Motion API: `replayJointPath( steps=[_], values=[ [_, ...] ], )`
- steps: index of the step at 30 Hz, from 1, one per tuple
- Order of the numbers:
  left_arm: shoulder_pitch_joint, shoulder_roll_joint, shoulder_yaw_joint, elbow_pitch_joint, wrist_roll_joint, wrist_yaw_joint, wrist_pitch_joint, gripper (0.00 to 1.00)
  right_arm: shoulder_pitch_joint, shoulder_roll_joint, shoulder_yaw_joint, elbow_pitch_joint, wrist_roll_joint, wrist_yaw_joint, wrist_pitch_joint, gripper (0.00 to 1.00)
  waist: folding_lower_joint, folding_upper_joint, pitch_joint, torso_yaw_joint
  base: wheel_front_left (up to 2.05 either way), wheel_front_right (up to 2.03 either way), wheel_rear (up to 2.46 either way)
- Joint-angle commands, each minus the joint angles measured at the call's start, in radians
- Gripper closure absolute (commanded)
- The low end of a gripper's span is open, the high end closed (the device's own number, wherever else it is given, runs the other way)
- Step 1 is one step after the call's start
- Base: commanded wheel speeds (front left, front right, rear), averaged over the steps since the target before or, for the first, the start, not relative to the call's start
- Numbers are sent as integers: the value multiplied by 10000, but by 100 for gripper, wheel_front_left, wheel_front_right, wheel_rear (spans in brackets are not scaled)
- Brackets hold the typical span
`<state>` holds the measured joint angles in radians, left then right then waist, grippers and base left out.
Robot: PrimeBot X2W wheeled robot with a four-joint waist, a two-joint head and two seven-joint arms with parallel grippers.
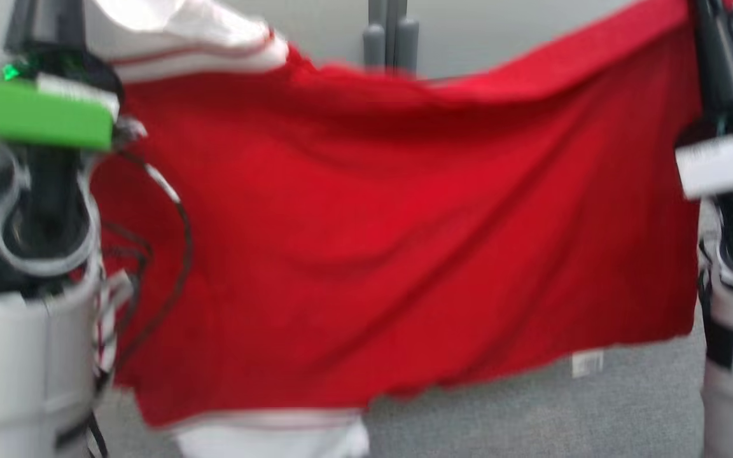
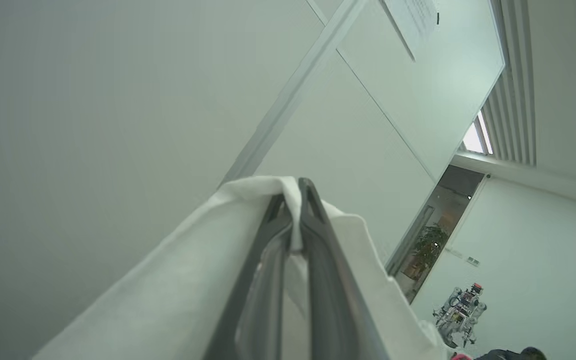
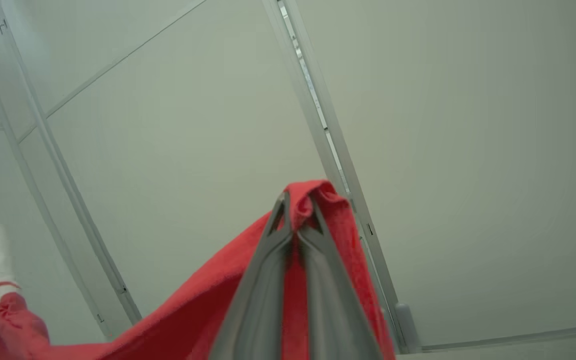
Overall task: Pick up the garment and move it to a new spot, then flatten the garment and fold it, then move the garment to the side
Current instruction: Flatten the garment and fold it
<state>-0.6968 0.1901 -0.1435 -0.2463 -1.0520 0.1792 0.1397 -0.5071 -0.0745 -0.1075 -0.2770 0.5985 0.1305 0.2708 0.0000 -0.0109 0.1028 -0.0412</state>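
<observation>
Left gripper (image 2: 295,189) is pinched fully closed on a white panel (image 1: 201,44) of the garment (image 1: 404,242), probably a sleeve or cuff piece. The cloth is caught right at the fingertips and drapes down both sides of the fingers. Moving across, the red body of the thing hangs like a curtain between the two grippers. Its top edge sags a little in the middle, and the rest drops well below both of them. Another white strip sits at the bottom hem under the left side, and a small label (image 1: 587,364) dangles near the lower corner under the right one. Nothing looks to be resting on the grey carpet (image 1: 595,413) beneath, though the head view is pretty blurry, so take that with a grain of salt. Over on the far side, the right gripper (image 3: 295,200) is clamped shut too, with a bunched red corner poking out just past its tips. So progress-wise I'd say the pick-up is done and it's mid-carry, spread out in the air. Setting it down at the new spot, smoothing it flat, folding it and sliding it off to the side all look like they're yet to come.
</observation>
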Motion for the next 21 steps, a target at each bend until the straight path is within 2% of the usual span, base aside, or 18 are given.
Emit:
replayJointPath(
  steps=[1, 6, 9, 12, 16, 21],
  values=[
    [-672, 273, 43, 417, 224, 4, 56, 100, -621, -18, 58, 414, -225, 6, -73, 100, 0, 109, 841, -127, 0, 0, 0],
    [-3818, 651, -164, 3560, 1403, -116, -382, 100, -4341, -121, 459, 3955, -1523, 5, -888, 100, 0, 109, 1862, -61, 0, 0, 0],
    [-5674, 496, -104, 5109, 1942, -265, -1276, 100, -6459, -101, 103, 5939, -2431, 5, -1854, 100, 0, 109, 2299, 80, 0, 0, 0],
    [-6766, 104, -90, 6198, 1958, -666, -1994, 100, -7821, -92, -300, 7573, -3073, 3, -2731, 100, 0, 109, 2565, 353, 0, 0, 0],
    [-6925, -222, -327, 7064, 1921, -1355, -2465, 100, -8524, -255, -295, 9193, -3487, 3, -3383, 100, 0, 109, 2985, 721, 0, 0, 0],
    [-5701, -446, -570, 7451, 1819, -2059, -3032, 100, -7779, -429, 121, 10692, -3244, 3, -4052, 100, 0, 109, 3348, 927, 0, 0, 0]
  ],
)
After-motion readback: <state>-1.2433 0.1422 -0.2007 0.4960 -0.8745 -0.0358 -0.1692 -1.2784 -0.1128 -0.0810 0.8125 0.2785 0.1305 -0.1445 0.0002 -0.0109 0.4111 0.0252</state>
